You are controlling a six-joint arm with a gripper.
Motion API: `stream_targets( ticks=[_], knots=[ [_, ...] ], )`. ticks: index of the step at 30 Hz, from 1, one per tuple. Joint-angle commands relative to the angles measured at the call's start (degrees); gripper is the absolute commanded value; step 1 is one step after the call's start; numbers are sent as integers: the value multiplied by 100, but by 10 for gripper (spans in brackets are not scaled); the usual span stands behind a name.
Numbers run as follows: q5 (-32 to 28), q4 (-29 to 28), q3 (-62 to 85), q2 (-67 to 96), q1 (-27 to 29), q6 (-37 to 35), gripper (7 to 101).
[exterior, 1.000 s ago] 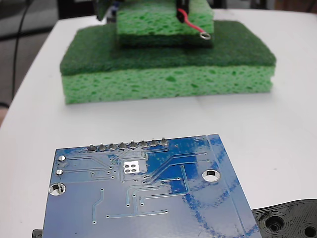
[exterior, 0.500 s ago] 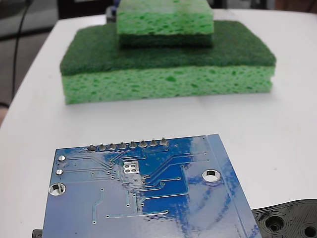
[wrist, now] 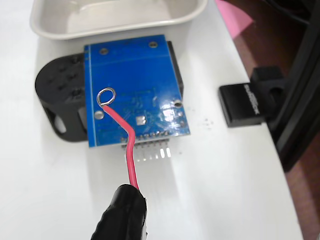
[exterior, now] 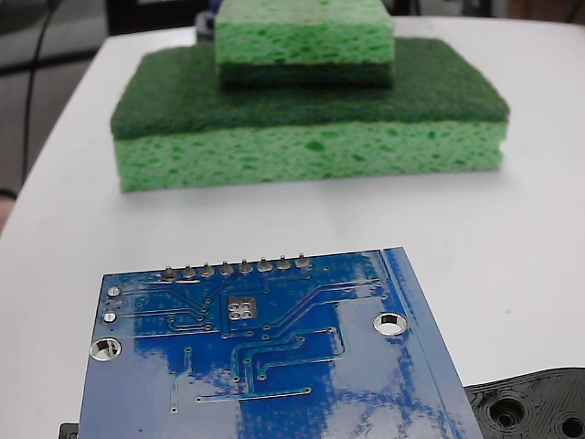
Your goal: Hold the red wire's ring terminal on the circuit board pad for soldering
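In the wrist view the red wire (wrist: pixel 129 150) rises from a black sleeved end held at the bottom edge by my gripper (wrist: pixel 122 212), which is shut on it. Its ring terminal (wrist: pixel 106 96) hangs over the left part of the blue circuit board (wrist: pixel 145 70), just above a silver-rimmed hole. The pad (wrist: pixel 141 120) lies to the right of the ring and nearer the pin row, apart from it. In the fixed view the circuit board (exterior: pixel 274 375) and pad (exterior: pixel 241 308) show bare. Neither wire nor gripper appears there.
A black plastic part (wrist: pixel 57 102) holds the board from below and shows also as the black part (exterior: pixel 530 407). A metal tray (wrist: pixel 120 17) lies past the board. A black box (wrist: pixel 245 102) stands to its right. Two stacked green sponges (exterior: pixel 306 119) sit behind the board.
One second ago the wire and ring hung in front of the small upper sponge; they have since left the fixed view. The board's glossy surface now looks darker.
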Motion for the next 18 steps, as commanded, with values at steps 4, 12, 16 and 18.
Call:
stream_targets(
  ticks=[4,12,16,18],
  knots=[
    [-9,-352,-492,-1063,18,35,1003],
    [-229,-545,-721,-1529,264,149,1003],
    [-422,-554,-1028,-2013,448,158,1003],
    [-457,-554,-1160,-2224,475,158,1003]
  ],
)
